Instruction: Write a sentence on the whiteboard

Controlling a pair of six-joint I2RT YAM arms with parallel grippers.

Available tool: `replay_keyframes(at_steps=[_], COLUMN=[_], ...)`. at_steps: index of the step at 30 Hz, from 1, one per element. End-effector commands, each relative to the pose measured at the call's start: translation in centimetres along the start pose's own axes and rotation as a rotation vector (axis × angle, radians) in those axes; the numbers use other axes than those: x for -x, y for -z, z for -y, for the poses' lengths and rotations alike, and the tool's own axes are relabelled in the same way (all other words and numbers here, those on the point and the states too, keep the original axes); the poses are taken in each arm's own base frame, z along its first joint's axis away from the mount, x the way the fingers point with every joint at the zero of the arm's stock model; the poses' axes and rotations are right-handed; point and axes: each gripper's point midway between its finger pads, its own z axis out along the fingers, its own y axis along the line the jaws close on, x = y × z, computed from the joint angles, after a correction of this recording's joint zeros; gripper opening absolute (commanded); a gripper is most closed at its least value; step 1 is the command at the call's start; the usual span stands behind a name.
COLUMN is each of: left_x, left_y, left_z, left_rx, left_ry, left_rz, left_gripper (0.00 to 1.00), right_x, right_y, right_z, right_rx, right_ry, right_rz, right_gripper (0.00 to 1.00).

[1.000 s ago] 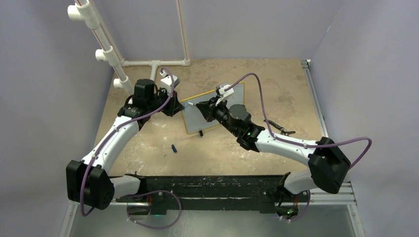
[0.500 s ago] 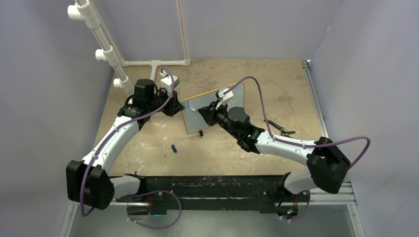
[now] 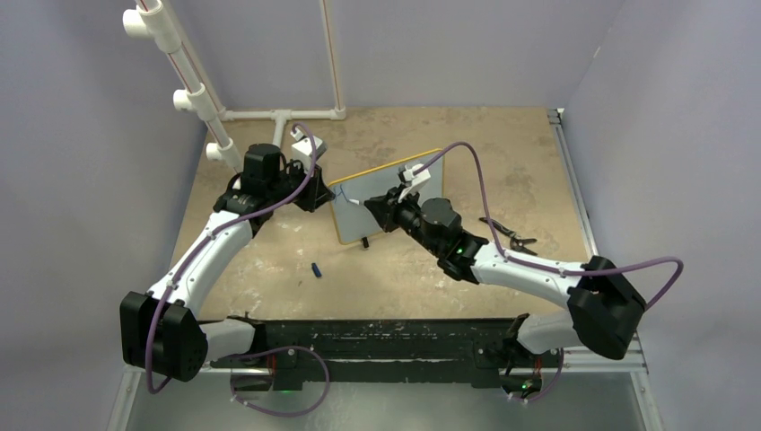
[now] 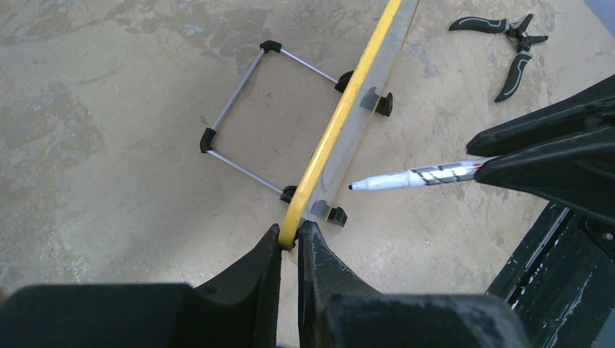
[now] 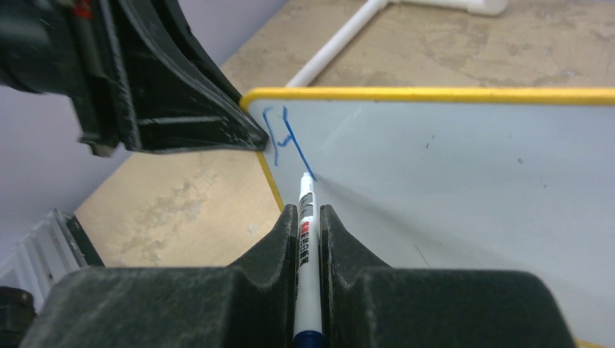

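The whiteboard [image 3: 348, 218] stands upright on the table, its yellow frame [image 4: 341, 116] seen edge-on in the left wrist view. My left gripper [image 4: 290, 233] is shut on the frame's left edge [image 3: 316, 193]. My right gripper [image 5: 310, 214] is shut on a white marker [image 5: 305, 197] with a blue end. The marker's tip touches the white face [image 5: 450, 159] at the foot of a blue stroke. Of the sentence, only a few blue strokes [image 5: 285, 138] like a first letter show, by the top left corner. From the left wrist the marker [image 4: 417, 176] points at the board.
Black pliers [image 3: 511, 239] lie on the table to the right of the board. A small blue cap [image 3: 316, 268] lies in front of it. White pipes [image 3: 283, 115] run along the back and left. A wire stand [image 4: 246, 109] props the board from behind.
My right gripper has carried the marker a little toward the near side across the board's left end, and its elbow has swung right. Blue strokes now show there. The left gripper has not moved.
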Motion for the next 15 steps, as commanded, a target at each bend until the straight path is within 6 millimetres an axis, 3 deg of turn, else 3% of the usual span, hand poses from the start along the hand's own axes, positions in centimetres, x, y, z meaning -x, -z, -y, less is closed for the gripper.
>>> replay_keyframes(at_steps=[1,15], left_x=[1.4,1.4], left_y=[0.5,0.5], left_z=[-0.2,-0.1], left_rx=[0.015,0.01], left_ry=[-0.055,-0.056], left_rz=[0.054,0.055], left_gripper=[0.0,0.0], right_x=[4.4,4.6], right_y=[0.7,-0.6], right_z=[-1.1,-0.3], right_rx=[0.036,-0.025], right_ry=[-0.022,-0.025], right_rz=[0.133,0.144], right_gripper=[0.0,0.0])
